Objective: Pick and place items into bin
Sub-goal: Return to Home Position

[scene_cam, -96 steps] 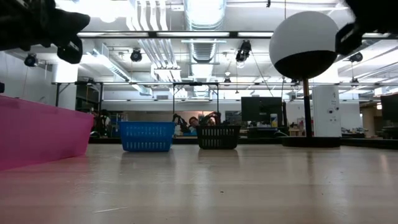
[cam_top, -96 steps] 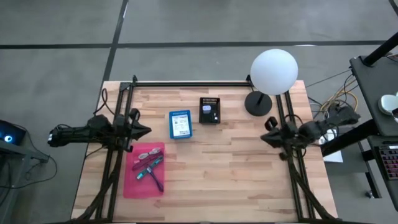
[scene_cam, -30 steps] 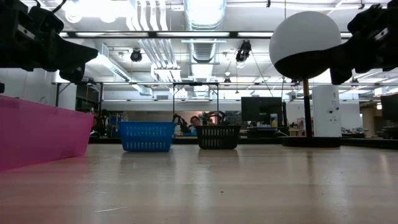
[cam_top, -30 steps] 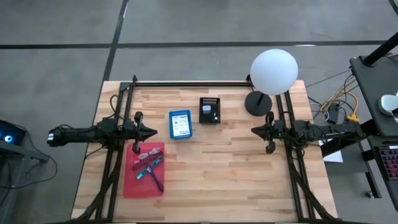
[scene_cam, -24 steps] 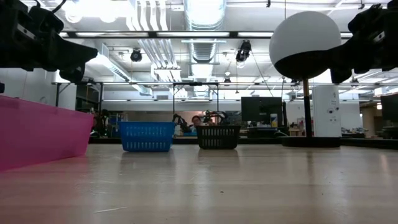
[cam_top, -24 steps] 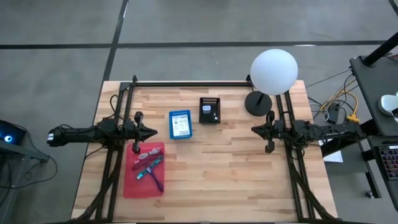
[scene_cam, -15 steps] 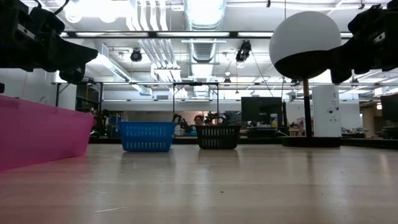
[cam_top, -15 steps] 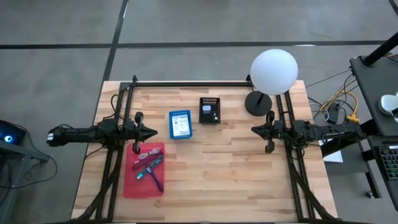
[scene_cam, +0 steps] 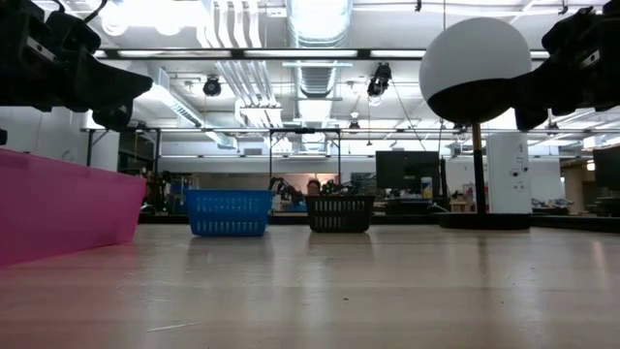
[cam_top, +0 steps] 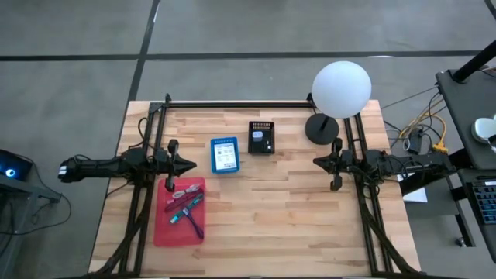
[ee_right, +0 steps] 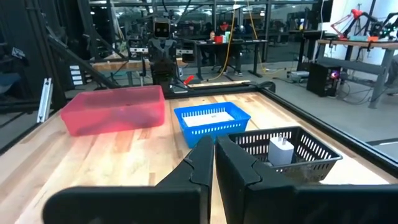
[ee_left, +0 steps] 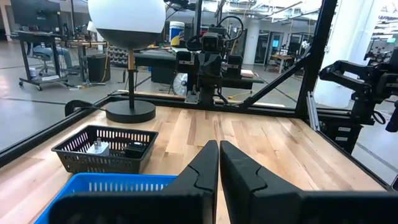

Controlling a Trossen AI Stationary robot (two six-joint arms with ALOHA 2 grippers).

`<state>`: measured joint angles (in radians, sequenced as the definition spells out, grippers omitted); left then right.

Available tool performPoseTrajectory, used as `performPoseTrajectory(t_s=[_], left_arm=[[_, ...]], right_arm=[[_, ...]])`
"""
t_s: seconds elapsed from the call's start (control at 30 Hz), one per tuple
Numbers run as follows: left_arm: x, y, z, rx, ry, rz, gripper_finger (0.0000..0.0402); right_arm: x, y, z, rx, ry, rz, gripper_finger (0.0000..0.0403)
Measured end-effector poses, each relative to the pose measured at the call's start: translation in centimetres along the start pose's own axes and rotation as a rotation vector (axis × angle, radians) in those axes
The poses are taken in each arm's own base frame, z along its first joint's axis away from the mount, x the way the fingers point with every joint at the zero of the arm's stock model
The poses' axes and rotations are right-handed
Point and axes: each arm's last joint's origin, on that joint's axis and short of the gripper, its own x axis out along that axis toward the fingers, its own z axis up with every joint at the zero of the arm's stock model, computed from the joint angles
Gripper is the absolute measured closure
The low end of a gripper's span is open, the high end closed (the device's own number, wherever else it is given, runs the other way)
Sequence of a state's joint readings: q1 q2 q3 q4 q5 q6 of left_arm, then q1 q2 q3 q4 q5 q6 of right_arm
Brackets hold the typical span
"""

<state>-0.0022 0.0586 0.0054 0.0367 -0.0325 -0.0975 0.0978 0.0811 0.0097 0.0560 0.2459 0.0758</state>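
The items lie in a pink tray near the table's left edge: teal, magenta and purple strips and small pieces on its floor. A blue basket at mid-table holds a flat white packet with print. A black basket beside it holds a small pale piece and a dark one. My left gripper hovers shut, level, just beyond the tray's far end, pointing right. My right gripper hovers shut near the right side, pointing left. Both touch nothing.
A big white ball lamp stands on a dark round base at the far right corner, close behind my right arm. Dark frame rails run along the table's left, right and far edges. Bare wood lies between the grippers and toward the near edge.
Over the last second neither arm nor any item has moved. About three seconds ago both grippers were tilted at about the same spots; since then each has levelled out in place.
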Motion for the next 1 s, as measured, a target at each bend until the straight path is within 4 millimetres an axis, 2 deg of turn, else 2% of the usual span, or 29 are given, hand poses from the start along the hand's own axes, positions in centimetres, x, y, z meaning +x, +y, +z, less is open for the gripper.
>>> performPoseTrajectory(t_s=[1.0], left_arm=[[0.00, 0.00, -0.01, 0.000, 0.001, -0.001, 0.0402]], right_arm=[[0.00, 0.00, 0.00, -0.003, 0.000, 0.000, 0.0394]])
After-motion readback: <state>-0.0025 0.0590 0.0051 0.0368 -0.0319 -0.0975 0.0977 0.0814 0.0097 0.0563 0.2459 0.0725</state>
